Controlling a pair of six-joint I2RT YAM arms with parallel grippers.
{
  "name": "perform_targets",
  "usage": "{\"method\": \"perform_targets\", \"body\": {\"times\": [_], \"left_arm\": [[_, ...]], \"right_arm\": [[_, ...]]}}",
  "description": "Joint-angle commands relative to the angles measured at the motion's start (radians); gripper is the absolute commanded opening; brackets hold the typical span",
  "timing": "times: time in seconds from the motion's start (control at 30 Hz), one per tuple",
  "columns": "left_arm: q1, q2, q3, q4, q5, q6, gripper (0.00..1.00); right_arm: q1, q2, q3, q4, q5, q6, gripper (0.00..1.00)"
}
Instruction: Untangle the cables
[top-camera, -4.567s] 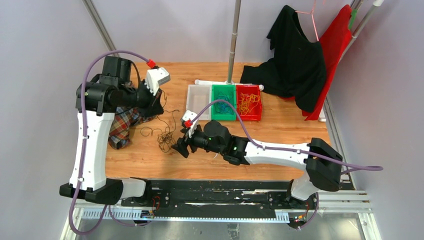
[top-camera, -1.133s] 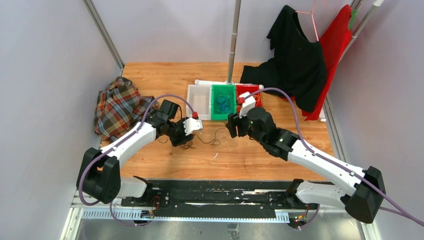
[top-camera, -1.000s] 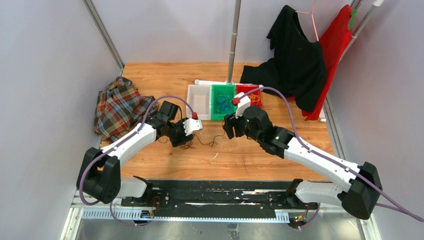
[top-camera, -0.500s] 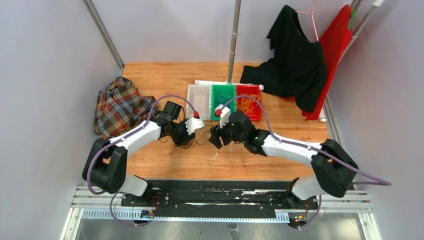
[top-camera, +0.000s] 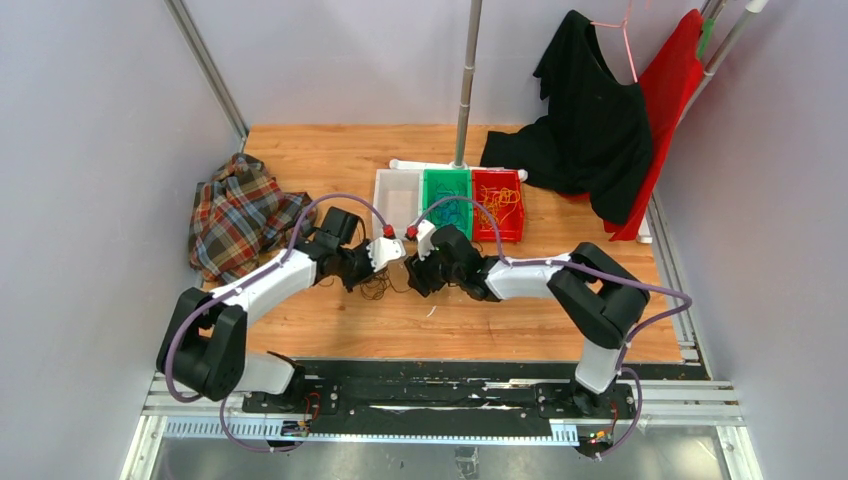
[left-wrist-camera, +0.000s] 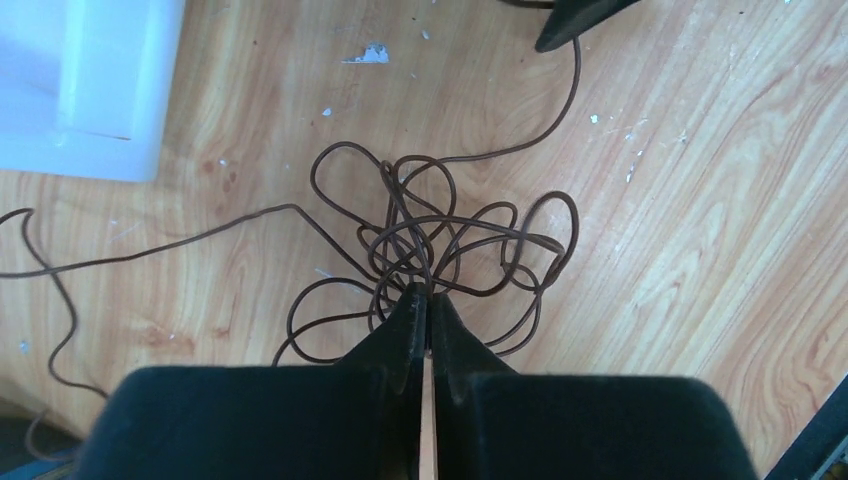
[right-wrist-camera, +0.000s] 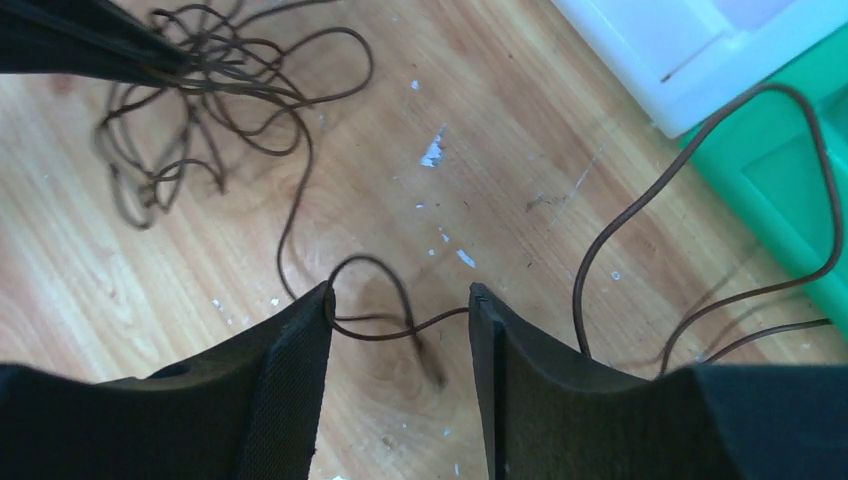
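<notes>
A dark brown cable tangle (top-camera: 378, 288) lies on the wooden table between both grippers. In the left wrist view my left gripper (left-wrist-camera: 428, 295) is shut on strands at the near side of the tangle (left-wrist-camera: 440, 225). My right gripper (right-wrist-camera: 400, 295) is open and low over the table, just right of the tangle. A loose brown strand (right-wrist-camera: 370, 336) crosses the gap between its fingers, touching the left one. In the top view the left gripper (top-camera: 368, 272) and the right gripper (top-camera: 415, 277) are close together. More brown strand (right-wrist-camera: 700, 150) loops towards the green bin.
Three bins stand behind the grippers: white (top-camera: 398, 178), green (top-camera: 447, 178) with blue wires, red (top-camera: 497, 178) with yellow-orange wires. A plaid cloth (top-camera: 235, 215) lies at the left. A black garment (top-camera: 590, 120) and a pole (top-camera: 465, 80) stand at the back.
My right gripper has moved left from in front of the green bin to beside the tangle, low and open. The left gripper has just shut on the tangle.
</notes>
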Motion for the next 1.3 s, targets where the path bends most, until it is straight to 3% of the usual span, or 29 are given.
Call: {"method": "perform_targets", "body": {"times": [0.0, 0.13, 0.17, 0.47, 0.63, 0.83, 0.97, 1.1, 1.27], "left_arm": [[-0.005, -0.059, 0.002, -0.045, 0.017, 0.009, 0.01], [-0.004, -0.09, 0.011, -0.098, 0.015, 0.023, 0.01], [-0.003, -0.101, 0.01, -0.112, 0.01, 0.029, 0.01], [0.099, -0.279, 0.008, -0.297, -0.099, 0.123, 0.01], [0.223, -0.41, 0.013, -0.431, -0.121, 0.248, 0.01], [0.254, -0.525, -0.02, -0.514, -0.224, 0.356, 0.01], [0.254, -0.554, -0.043, -0.518, -0.251, 0.367, 0.01], [0.254, -0.559, -0.011, -0.525, -0.193, 0.31, 0.01], [0.254, -0.54, 0.048, -0.526, -0.104, 0.193, 0.01]], "right_arm": [[0.009, 0.049, 0.011, 0.09, 0.075, 0.046, 0.44], [0.01, 0.042, -0.001, 0.107, 0.114, 0.08, 0.03], [0.01, 0.028, -0.008, 0.113, 0.12, 0.09, 0.01], [-0.014, -0.162, -0.089, -0.029, 0.293, 0.095, 0.01], [-0.074, -0.3, -0.184, -0.076, 0.352, 0.125, 0.01], [-0.173, -0.479, -0.202, -0.202, 0.401, 0.136, 0.01], [-0.216, -0.611, -0.197, -0.237, 0.378, 0.126, 0.01], [-0.219, -0.698, -0.145, -0.238, 0.254, 0.121, 0.01], [-0.199, -0.667, 0.068, -0.268, 0.056, 0.158, 0.01]]}}
